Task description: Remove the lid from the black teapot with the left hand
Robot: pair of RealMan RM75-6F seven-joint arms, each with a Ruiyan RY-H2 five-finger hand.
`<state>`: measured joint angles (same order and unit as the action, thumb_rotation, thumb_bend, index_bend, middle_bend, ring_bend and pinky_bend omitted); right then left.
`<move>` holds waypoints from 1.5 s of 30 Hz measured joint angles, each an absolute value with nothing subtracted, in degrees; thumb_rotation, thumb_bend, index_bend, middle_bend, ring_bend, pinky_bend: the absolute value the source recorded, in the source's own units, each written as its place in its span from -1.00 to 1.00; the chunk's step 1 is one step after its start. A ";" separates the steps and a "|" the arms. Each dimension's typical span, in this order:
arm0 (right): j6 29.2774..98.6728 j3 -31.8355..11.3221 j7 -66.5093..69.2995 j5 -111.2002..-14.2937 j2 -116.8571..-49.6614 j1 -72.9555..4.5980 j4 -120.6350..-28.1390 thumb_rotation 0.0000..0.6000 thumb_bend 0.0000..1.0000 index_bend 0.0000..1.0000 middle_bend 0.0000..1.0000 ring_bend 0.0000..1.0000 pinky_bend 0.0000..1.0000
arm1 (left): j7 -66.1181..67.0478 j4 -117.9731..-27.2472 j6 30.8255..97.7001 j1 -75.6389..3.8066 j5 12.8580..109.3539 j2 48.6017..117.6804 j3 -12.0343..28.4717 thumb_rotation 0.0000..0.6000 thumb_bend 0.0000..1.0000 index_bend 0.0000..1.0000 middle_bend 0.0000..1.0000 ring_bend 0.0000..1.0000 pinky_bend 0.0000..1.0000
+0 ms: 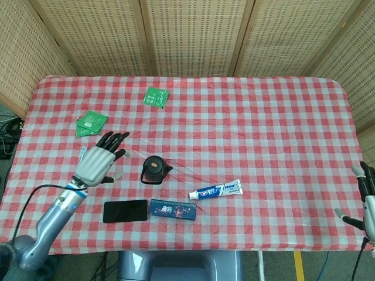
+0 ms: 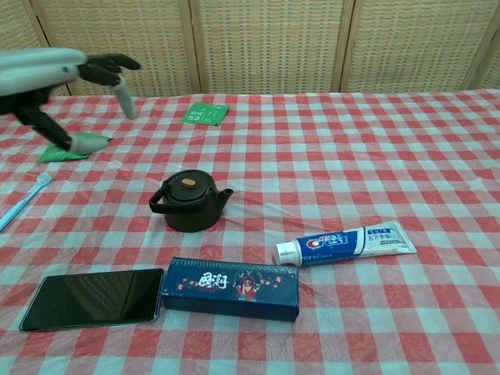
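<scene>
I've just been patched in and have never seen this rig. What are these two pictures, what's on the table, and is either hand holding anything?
One picture looks down from the robot's head, the other looks forward from its chest. The robot has two arms ending in humanlike hands. Its left hand hovers open, fingers spread, left of the black teapot, whose lid is on. The right hand waits open at the table's far right edge. Neither holds anything. On the checked cloth lie a toothpaste tube, dark box, phone, toothbrush and green packets.
</scene>
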<state>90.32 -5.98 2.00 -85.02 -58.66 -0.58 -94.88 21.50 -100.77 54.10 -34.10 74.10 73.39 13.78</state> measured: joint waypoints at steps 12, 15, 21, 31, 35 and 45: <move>88.21 -7.05 3.24 -81.82 -58.83 -1.20 -93.34 1.00 -1.00 -0.92 -1.00 -1.00 -1.00 | 36.26 -90.37 48.01 -46.68 57.45 87.43 15.45 1.00 -0.33 -0.15 -1.00 -1.00 -1.00; 88.01 -7.16 3.42 -81.48 -58.85 -1.24 -93.11 1.00 -1.00 -0.92 -1.00 -1.00 -1.00 | 37.17 -88.00 47.93 -48.07 54.78 89.26 15.20 1.00 -0.33 -0.14 -1.00 -1.00 -1.00; 87.59 -7.30 3.64 -81.04 -58.92 -1.37 -92.78 1.00 -1.00 -0.92 -1.00 -1.00 -1.00 | 36.86 -84.04 47.47 -49.91 51.44 91.68 13.95 1.00 -0.33 -0.14 -1.00 -1.00 -1.00; 87.24 -7.28 3.36 -80.96 -59.06 -1.54 -92.76 1.00 -1.00 -0.90 -1.00 -1.00 -1.00 | 34.25 -82.77 48.25 -50.55 51.05 92.12 12.74 1.00 -0.32 -0.08 -1.00 -1.00 -1.00; 87.19 -7.28 3.34 -80.94 -59.04 -1.55 -92.80 1.00 -1.00 -0.90 -1.00 -1.00 -1.00 | 33.32 -82.70 48.93 -50.65 51.69 91.88 11.98 1.00 -0.33 -0.08 -1.00 -1.00 -1.00; 87.36 -7.19 3.60 -81.14 -58.93 -1.44 -92.95 1.00 -1.00 -0.90 -1.00 -1.00 -1.00 | 33.71 -82.37 49.71 -51.58 50.40 92.52 10.97 1.00 -0.33 -0.07 -1.00 -1.00 -1.00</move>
<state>87.36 -7.19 3.60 -81.14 -58.93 -1.44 -92.95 33.71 -82.37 49.71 -51.58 50.40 92.52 10.97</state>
